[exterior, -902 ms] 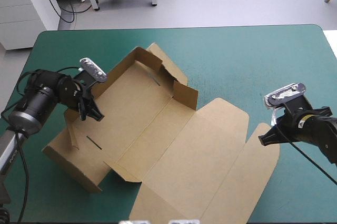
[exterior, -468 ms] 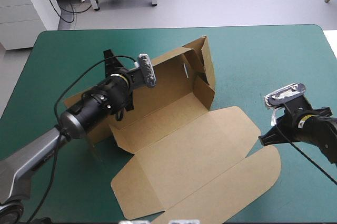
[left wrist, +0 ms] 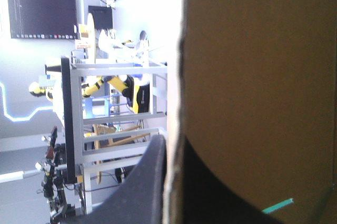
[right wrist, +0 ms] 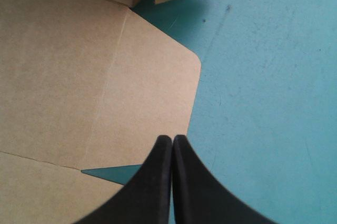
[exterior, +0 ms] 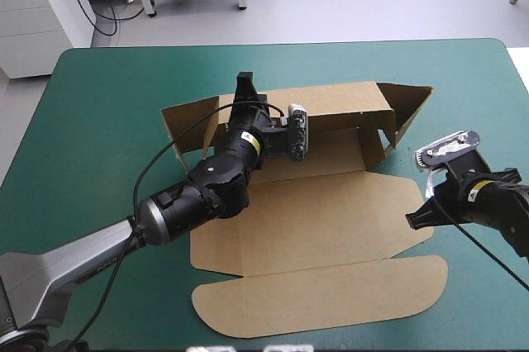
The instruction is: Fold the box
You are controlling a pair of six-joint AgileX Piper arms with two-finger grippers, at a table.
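The brown box [exterior: 314,211] lies in the middle of the table, its long back wall raised along the far side and its lid flap flat toward the front. My left gripper [exterior: 245,96] reaches across the base and is shut on the top edge of that back wall. In the left wrist view the board's edge runs down between the fingers [left wrist: 142,182]. My right gripper [exterior: 411,221] is shut and empty, held well above the table at the box's right edge. Its tips [right wrist: 172,139] are above the rounded corner of a flat panel [right wrist: 79,77].
An end flap [exterior: 409,104] stands out from the back wall at the far right, close ahead of the right arm. Teal-green cover [exterior: 99,137] lies bare left of the box and to the right beside my right gripper [right wrist: 263,103].
The left arm has swung across the box and turned it so its long side runs along the table's far edge, with the back wall lifted upright. The right arm has stayed put.
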